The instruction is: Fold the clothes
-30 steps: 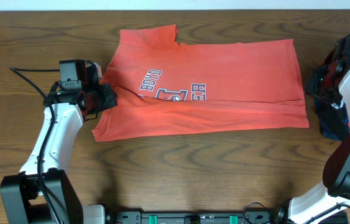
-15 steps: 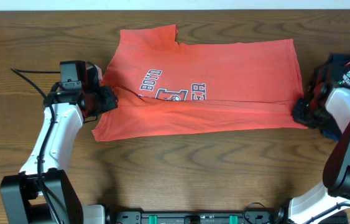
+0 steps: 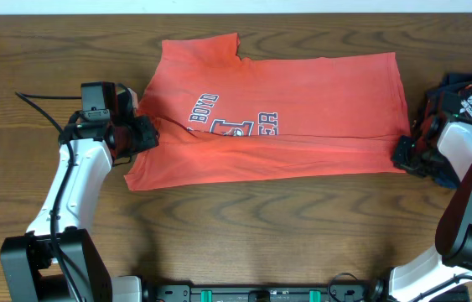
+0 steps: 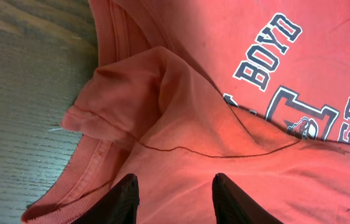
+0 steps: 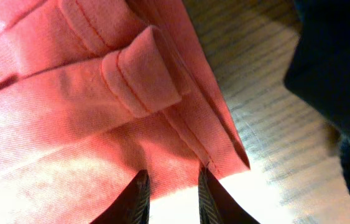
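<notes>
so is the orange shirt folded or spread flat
Partly folded: the shirt has one long edge doubled over, covering part of its lettering.

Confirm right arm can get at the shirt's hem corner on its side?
Probably yes. The right gripper hovers open just over the hem corner of the T-shirt; nothing covers it, and the dark garment lies apart, off to the side.
</notes>
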Motion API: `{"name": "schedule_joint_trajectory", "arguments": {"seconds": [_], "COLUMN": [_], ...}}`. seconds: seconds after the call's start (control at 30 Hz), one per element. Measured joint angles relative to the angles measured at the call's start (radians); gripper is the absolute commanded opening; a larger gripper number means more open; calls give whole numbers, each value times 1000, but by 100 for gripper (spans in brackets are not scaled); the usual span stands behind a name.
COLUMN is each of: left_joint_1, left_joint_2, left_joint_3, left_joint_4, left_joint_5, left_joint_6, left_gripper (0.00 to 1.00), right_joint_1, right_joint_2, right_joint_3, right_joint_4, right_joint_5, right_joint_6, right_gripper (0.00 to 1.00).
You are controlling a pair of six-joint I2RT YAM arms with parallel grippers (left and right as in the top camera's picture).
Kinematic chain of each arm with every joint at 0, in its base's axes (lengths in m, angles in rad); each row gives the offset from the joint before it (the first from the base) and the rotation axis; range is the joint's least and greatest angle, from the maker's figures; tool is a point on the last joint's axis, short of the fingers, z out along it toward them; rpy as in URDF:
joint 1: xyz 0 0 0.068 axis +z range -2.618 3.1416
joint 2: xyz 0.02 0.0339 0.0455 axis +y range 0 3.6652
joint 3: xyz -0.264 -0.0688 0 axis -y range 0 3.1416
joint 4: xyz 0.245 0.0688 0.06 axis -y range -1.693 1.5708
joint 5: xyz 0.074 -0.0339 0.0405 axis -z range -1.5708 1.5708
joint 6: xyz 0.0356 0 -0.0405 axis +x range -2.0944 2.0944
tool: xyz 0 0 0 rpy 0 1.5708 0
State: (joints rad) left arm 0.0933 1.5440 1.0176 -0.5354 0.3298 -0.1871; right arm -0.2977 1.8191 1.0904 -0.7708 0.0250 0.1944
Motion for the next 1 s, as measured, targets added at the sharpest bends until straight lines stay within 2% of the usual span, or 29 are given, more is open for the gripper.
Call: {"name": "schedule_joint_trajectory", "arguments": {"seconds": [0.37,0.8,0.93,1.0], "left_joint_1": [0,0,0,0], "left_joint_2": [0,0,0,0], "left_joint_3": [0,0,0,0], "left_joint_4": [0,-3,-3,-3], "left_joint_5": [0,0,0,0], "left_joint_6": [0,0,0,0], "left_gripper": [41,41,41,41], "right_joint_1": [0,0,0,0], "right_joint_2": [-35,65,66,66], "right_joint_3": [89,85,85,85], "right_joint_4": [52,68,88,95], "right_joint_5": [-4,-30,-30,-30], "right_joint_6": [0,0,0,-1], "right_gripper": [31,31,30,22]}}
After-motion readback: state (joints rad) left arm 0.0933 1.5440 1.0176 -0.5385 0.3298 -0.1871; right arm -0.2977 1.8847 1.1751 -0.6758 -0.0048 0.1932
